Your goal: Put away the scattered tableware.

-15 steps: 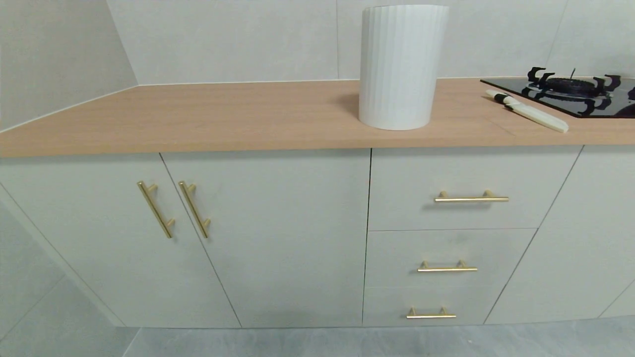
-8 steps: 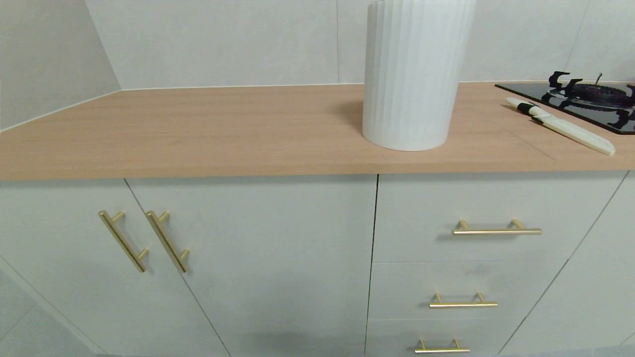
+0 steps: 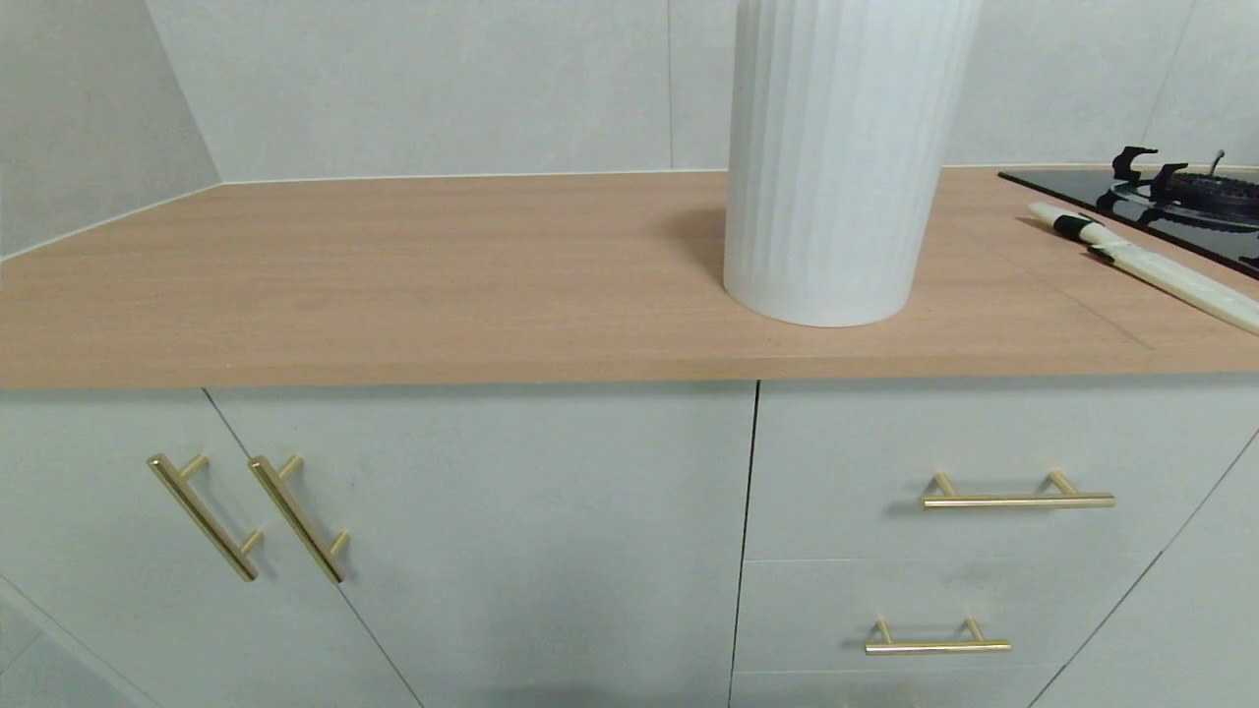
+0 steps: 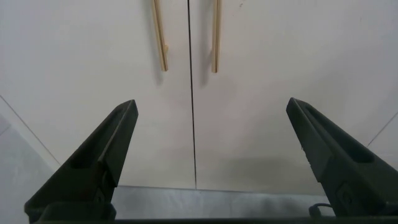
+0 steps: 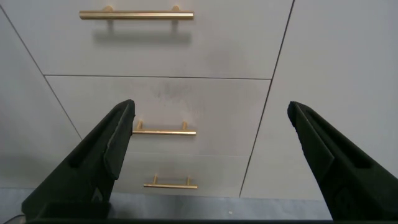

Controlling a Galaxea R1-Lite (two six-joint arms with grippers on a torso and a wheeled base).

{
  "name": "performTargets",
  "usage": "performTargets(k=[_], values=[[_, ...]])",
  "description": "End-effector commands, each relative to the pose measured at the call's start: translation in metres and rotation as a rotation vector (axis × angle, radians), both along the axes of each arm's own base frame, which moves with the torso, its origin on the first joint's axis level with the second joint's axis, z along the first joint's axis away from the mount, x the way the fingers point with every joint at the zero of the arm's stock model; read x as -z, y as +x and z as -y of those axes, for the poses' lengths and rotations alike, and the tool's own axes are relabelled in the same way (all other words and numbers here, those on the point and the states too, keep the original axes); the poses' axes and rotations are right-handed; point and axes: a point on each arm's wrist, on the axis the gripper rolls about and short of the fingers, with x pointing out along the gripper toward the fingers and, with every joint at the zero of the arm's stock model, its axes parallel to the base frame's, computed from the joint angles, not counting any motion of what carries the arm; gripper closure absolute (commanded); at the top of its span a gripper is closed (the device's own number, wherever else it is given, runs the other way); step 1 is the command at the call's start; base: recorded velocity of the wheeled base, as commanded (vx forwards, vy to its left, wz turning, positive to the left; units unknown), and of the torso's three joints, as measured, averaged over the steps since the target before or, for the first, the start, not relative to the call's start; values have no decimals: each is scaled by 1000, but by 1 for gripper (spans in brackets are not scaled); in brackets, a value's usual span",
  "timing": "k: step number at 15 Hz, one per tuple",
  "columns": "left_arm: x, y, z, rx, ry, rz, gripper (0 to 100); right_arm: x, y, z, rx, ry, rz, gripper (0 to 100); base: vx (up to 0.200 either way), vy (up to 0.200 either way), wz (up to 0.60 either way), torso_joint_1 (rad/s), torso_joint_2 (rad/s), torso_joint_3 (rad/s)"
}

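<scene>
Head view, table (image 3: 393, 275): wooden top running across, above a pale cupboard front.
Cupboard doors (image 3: 492, 541): shut, under the table's left part, with two gold handles (image 3: 295, 516) side by side.
Drawers (image 3: 984, 442): shut, stacked under the right part.
Container (image 3: 836, 167): tall white ribbed cylinder, upright near the table's front edge, right of middle.
Stove (image 3: 1180, 202): black glass, far right at the back.
Knife (image 3: 1151, 267): flat on the table just beside the stove, apart from the container. Its long axis runs back-left to front-right, black-banded handle at the back-left end, blade pointing front-right.
Left gripper (image 4: 211, 107): spread wide, holding nothing, facing the doors.
Right gripper (image 5: 211, 109): spread wide, holding nothing, facing the drawers.
</scene>
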Motion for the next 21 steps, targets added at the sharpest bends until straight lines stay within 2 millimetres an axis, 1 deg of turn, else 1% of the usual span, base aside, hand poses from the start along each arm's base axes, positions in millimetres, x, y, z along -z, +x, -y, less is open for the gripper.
performTargets(k=[1, 4, 13, 21], values=[[0, 0, 0, 0, -1, 0, 0, 0, 0, 0, -2, -1, -1, 0, 0, 0, 0, 0, 0, 0], [0, 0, 0, 0, -1, 0, 0, 0, 0, 0, -2, -1, -1, 0, 0, 0, 0, 0, 0, 0], [0, 0, 0, 0, -1, 0, 0, 0, 0, 0, -2, -1, -1, 0, 0, -200, 0, 2, 2, 0], [0, 0, 0, 0, -1, 0, 0, 0, 0, 0, -2, -1, -1, 0, 0, 0, 0, 0, 0, 0]])
